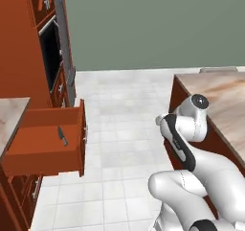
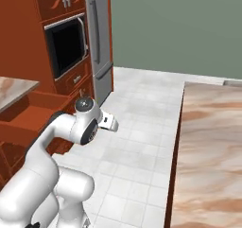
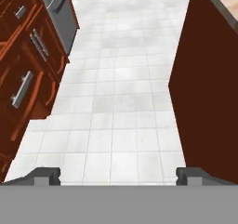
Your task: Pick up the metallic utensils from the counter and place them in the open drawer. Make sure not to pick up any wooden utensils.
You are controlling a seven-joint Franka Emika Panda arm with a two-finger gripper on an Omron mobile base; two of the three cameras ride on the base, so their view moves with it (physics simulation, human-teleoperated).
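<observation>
The open drawer (image 1: 45, 144) juts out of the red-brown cabinets on the left, also seen as the drawer (image 2: 28, 116) in the right base view. A slim knife (image 1: 62, 135) with a grey blade and black handle lies inside it. The marble counter (image 1: 225, 98) stands at the right, and its bare top (image 2: 212, 142) carries no utensils in the part I see. The wooden utensils are out of view. My gripper (image 3: 118, 175) is open, nothing between its fingertips (image 3: 46, 174), and it hangs over the tiled floor between the cabinets and the dark side of the counter (image 3: 209, 79).
A grey fridge (image 2: 99, 38) and a built-in oven (image 2: 68, 45) stand in the tall cabinet wall on the left. Closed drawers with silver bar handles (image 3: 23, 88) line that side. White tiled floor (image 1: 119, 110) lies between cabinets and island.
</observation>
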